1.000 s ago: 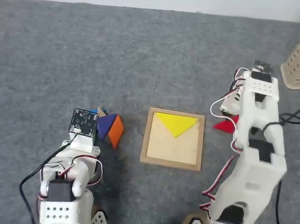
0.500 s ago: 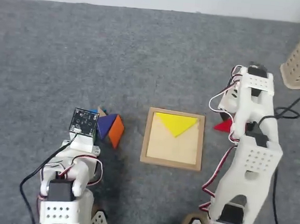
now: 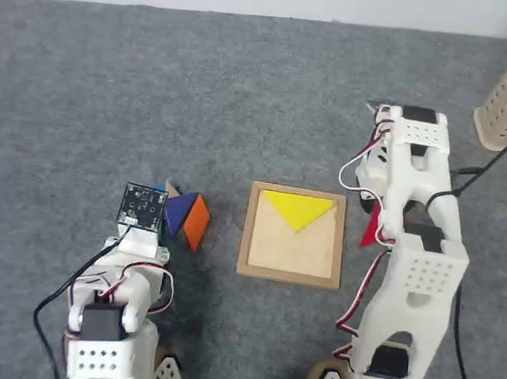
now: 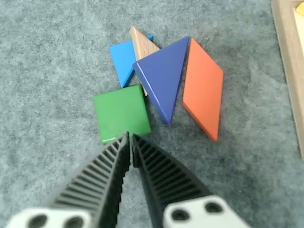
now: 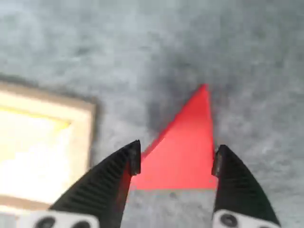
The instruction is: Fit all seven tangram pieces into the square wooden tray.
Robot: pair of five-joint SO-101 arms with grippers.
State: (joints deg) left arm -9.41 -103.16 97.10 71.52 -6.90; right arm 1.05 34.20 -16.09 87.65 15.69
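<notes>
Wooden tray [image 3: 248,233] lies mid-surface in the high view, a yellow triangle [image 3: 298,209] seated at its far edge. The red triangle [image 3: 372,227] shows just right of it, under the right arm. In the left wrist view we see the left hand [image 4: 129,138] clenched on nothing, tips by the green square [image 4: 121,112], likely waiting its turn. In the right wrist view the right hand [image 5: 177,152] straddles the red triangle across its width, not yet closed on it, presumably to carry it to the tray.

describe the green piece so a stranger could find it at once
Left of the square wooden tray, loose pieces cluster on the grey carpet. The green square lies at the cluster's edge, right at the tips of the left claw, beside the dark blue triangle. It is the only green piece there.
</notes>
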